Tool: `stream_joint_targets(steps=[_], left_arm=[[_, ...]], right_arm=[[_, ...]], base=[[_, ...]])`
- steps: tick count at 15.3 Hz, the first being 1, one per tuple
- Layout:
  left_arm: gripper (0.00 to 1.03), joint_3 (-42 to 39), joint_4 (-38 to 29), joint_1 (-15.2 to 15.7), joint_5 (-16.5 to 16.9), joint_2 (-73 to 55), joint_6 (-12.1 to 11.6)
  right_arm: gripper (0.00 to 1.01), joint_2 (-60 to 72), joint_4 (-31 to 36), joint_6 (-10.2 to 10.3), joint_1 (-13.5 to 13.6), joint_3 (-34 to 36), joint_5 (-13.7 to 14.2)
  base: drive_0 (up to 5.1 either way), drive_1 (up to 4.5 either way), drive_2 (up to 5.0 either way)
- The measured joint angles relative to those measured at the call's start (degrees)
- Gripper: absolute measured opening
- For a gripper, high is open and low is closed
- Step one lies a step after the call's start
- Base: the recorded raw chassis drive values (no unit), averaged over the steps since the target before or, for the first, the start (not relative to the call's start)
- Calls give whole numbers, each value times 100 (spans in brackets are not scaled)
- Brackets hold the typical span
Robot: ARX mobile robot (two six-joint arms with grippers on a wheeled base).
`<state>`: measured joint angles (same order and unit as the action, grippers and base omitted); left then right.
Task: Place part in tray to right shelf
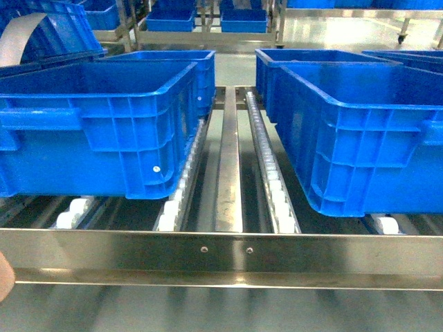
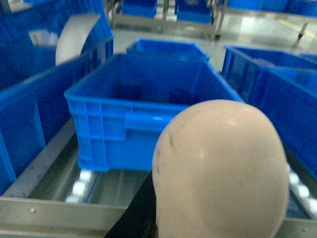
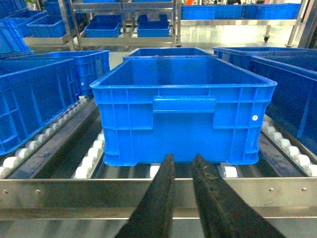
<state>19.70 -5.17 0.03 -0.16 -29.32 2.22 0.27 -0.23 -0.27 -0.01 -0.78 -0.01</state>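
Observation:
The pale beige part (image 2: 220, 168) fills the lower right of the left wrist view as a rounded shell held up over the rack's front bar. A sliver of the part (image 1: 4, 277) shows at the head view's left edge. My left gripper is hidden behind it apart from a dark finger (image 2: 136, 213), and it seems shut on the part. The part is in view. My right gripper (image 3: 183, 159) hangs before the right shelf's steel front bar (image 3: 74, 191), its black fingers a narrow gap apart and empty.
Large blue crates sit on the roller rails: one left (image 1: 97, 124), one right (image 1: 360, 131), and one straight ahead of the right gripper (image 3: 183, 106). A steel centre rail (image 1: 228, 159) runs between them behind the front bar (image 1: 221, 252). More racks of crates stand behind.

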Motion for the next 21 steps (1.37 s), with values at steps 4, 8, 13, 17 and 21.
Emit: stream_joint_targets(steps=[4, 8, 13, 17, 21], left_arm=[[15, -1187, -450, -4, 4, 1244, -120], [15, -1495, -330, -4, 2, 1438, -120], [15, -1545, -315, -4, 2, 1650, -120], [15, -1757, 662, -4, 15, 2566, -118], [15, -1882, 586, -4, 11, 2876, -118]], right_arm=[[2, 0, 2, 7, 0, 0, 0], [2, 0, 2, 7, 0, 0, 0], [2, 0, 2, 7, 0, 0, 0], [2, 0, -4, 7, 0, 0, 0], [2, 0, 0, 9, 0, 0, 0]], base=[[0, 0, 0], [0, 0, 0], [0, 0, 0], [0, 0, 0], [0, 0, 0]])
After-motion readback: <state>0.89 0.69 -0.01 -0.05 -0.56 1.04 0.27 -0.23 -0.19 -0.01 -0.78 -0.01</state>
